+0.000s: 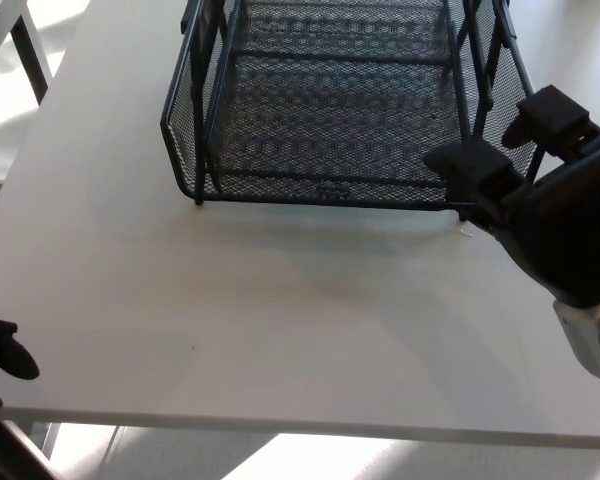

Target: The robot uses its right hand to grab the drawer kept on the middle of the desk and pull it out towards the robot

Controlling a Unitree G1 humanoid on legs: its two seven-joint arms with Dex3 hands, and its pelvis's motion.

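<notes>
A black wire-mesh drawer (330,110) sits in a black frame at the middle-back of the white desk (280,320). Its front rim hangs just over the frame's front bar. My right hand (545,200) comes in from the right and is shut on the drawer's front right corner, with the thumb (470,165) inside the mesh wall and the fingers (558,112) outside it. Only the black tip of my left hand (2,352) shows, at the desk's near left edge and far from the drawer.
The frame's front left leg (198,192) stands on the desk. The desk's near edge (280,430) runs along the bottom, with floor beyond it. A dark leg of another table (30,50) shows at top left.
</notes>
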